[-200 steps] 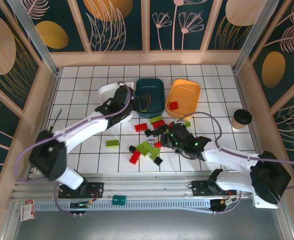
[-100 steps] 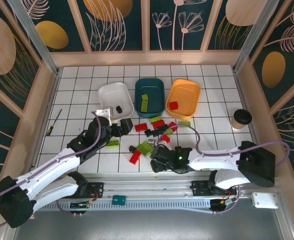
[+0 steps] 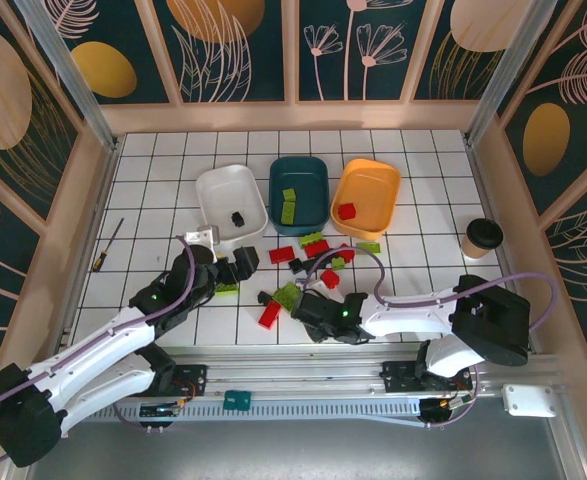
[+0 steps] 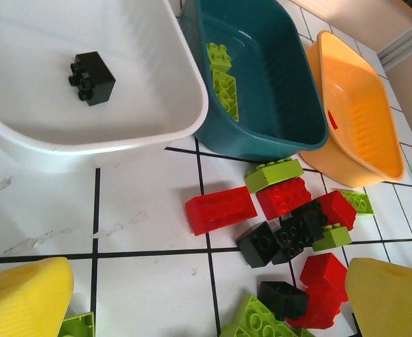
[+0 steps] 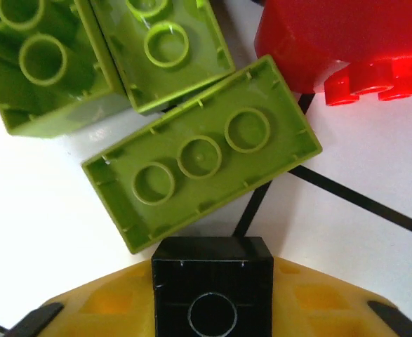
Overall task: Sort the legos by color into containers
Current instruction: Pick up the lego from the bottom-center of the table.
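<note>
On the worktop (image 3: 153,200), black square brick (image 5: 213,281) clamped in right tool (image 3: 310,313).
To be lifted straight, clear of lime oblong brick (image 5: 202,158) just ahead of tool; white bin (image 3: 213,190) judged its home. Left tool (image 4: 207,298) jaws apart.

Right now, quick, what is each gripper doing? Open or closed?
Left gripper: open, holding nothing.
Right gripper: closed on a small black lego.

Bins (image 3: 308,183) behind, bricks (image 3: 282,254) in front.
The heap lies just before the row; cup (image 3: 483,237) off right, screwdriver (image 3: 108,246) off left.
</note>
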Action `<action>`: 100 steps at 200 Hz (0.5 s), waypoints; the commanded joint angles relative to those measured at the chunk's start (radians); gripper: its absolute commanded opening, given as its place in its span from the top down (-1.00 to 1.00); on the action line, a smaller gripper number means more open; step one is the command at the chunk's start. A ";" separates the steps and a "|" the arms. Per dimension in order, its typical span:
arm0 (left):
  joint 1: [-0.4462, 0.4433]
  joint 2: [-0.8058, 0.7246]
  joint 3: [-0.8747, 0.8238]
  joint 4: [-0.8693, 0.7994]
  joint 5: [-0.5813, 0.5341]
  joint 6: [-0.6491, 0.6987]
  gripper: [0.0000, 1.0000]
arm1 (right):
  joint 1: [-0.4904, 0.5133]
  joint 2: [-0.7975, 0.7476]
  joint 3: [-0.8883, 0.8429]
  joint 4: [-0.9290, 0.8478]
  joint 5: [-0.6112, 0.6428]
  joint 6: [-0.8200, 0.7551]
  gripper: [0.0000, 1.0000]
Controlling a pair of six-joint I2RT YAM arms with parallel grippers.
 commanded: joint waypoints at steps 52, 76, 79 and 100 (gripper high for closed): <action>0.004 -0.074 -0.019 -0.083 -0.088 -0.023 -0.97 | -0.156 -0.126 0.172 0.149 -0.087 -0.166 0.53; 0.003 -0.087 -0.025 -0.100 -0.107 -0.036 -0.97 | -0.281 -0.012 0.292 0.260 -0.156 -0.231 0.53; 0.004 -0.090 -0.027 -0.100 -0.107 -0.036 -0.97 | -0.293 0.010 0.312 0.268 -0.162 -0.239 0.54; 0.004 -0.105 -0.044 -0.093 -0.096 -0.038 -0.97 | -0.352 0.181 0.487 0.295 -0.222 -0.278 0.54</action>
